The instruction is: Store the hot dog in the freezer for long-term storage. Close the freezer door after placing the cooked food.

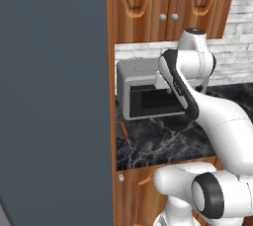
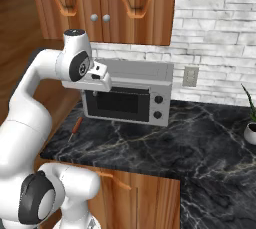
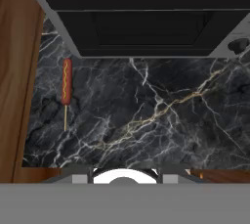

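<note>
The small reddish-brown hot dog (image 3: 66,81) on a thin stick lay on the black marble counter (image 3: 146,115), beside the wooden wall and before the grey toaster oven (image 2: 130,98). It looked light and firm, probably slick; its sausage middle seemed the best hold. Whether the gripper was parted could not be told.

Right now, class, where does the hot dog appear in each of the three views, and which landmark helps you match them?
Left base view: the hot dog lies at the counter's left edge, beside the wooden panel.
Right base view: it lies on the counter, lower left of the toaster oven.
Hand view: it lies at left, below the oven.
Shared landmark: the toaster oven.
</note>
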